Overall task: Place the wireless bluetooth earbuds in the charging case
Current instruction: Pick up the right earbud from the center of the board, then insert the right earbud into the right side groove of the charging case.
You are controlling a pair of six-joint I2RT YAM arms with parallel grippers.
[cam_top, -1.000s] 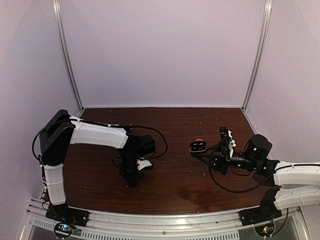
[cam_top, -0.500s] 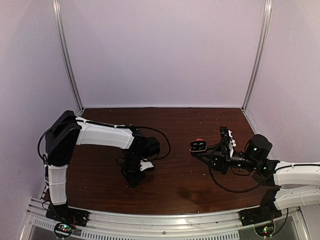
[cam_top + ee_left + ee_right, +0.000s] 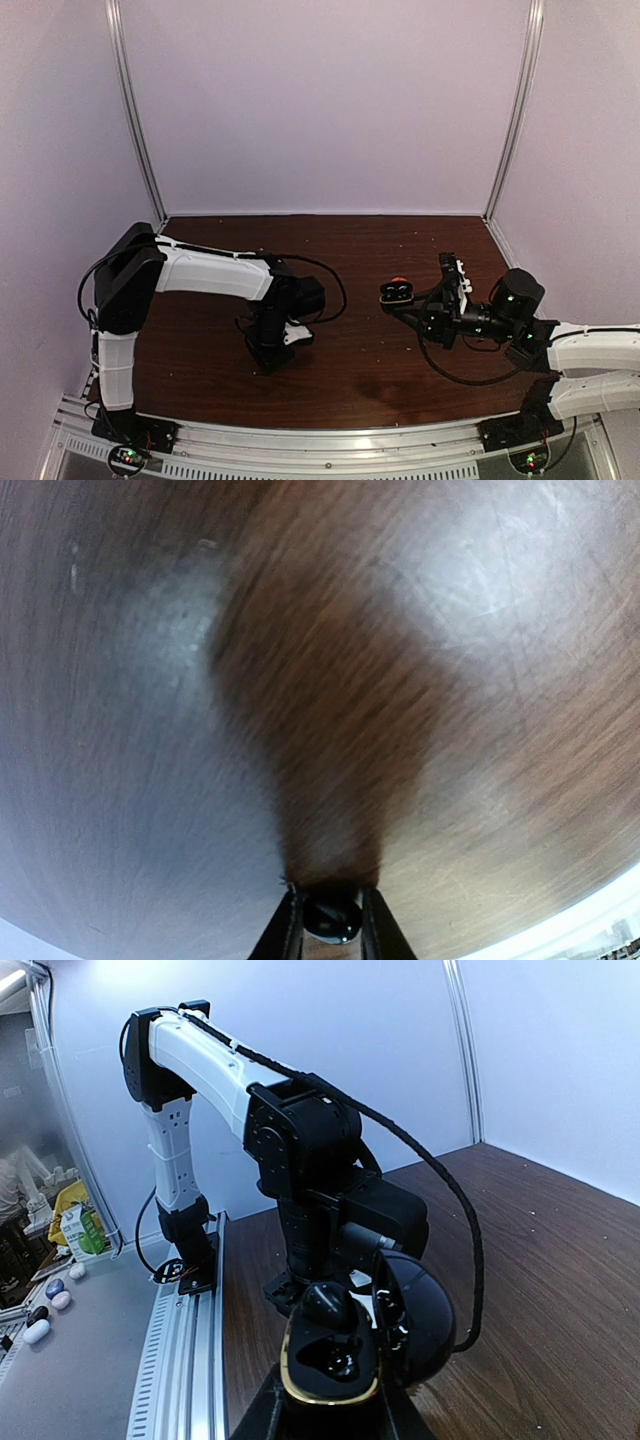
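Plainly, we have one small black glossy plastic earbud (image 3: 333, 916) pinched between the fingertips of the left gripper (image 3: 330, 930), whose jaws are closed on it with only a narrow gap showing either side; the dark brown wooden table (image 3: 470, 660) lies below the jaws and looks blurred, and they are down at or just above it. The right gripper (image 3: 330, 1405) is clamped on the rounded black charging case with a gold rim (image 3: 330, 1358), gripping its base from both flanks; the domed lid (image 3: 418, 1312) stands open beyond the jaws and the wells face upward, which we judge is meant to offer a steady, open target. Whether either well is already filled we cannot tell, as the inside is dark. From above, the case (image 3: 398, 291) sits well apart from the left jaws, off to their right; we judge the earbud must be carried across and lowered upright into a well.
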